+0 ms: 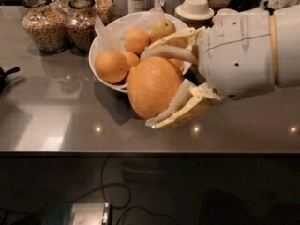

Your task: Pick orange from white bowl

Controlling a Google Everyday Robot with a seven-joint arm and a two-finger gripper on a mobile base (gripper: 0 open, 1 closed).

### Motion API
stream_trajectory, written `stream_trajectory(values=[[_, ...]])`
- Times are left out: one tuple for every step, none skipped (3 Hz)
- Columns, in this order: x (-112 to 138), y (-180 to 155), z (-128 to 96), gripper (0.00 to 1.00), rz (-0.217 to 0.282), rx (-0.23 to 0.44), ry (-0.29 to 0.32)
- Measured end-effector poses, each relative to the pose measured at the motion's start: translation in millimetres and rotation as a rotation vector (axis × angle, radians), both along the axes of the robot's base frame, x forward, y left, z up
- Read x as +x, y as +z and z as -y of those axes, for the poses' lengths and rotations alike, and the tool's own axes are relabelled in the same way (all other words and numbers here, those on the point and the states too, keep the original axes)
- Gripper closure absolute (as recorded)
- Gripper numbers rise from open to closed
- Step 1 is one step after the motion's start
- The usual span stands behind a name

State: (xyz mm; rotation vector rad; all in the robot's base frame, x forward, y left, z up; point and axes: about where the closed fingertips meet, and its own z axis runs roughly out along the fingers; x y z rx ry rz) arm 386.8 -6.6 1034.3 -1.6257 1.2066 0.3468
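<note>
My gripper [149,88] is shut on a large deep-orange orange [152,88] and holds it in the air, in front of the white bowl's near rim and closer to the camera. One finger [168,51] lies on the far side of the fruit, the other [176,109] on its near side. The white bowl [101,41] lined with crinkled paper stands behind on the grey counter. It holds more oranges [111,65], one at the left front and others further back, and a paler yellow-green tinged fruit [162,28] at the back right.
Several glass jars [44,22] of grains stand at the back left. Stacked off-white cups [194,7] stand behind the bowl at the right. A dark object [5,76] pokes in at the left edge. The counter's front edge [140,150] runs below, with cables underneath.
</note>
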Motion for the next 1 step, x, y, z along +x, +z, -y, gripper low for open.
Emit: stream_trajectory(values=[[0.0, 0.0, 0.0, 1.0, 0.0, 0.0, 0.0]])
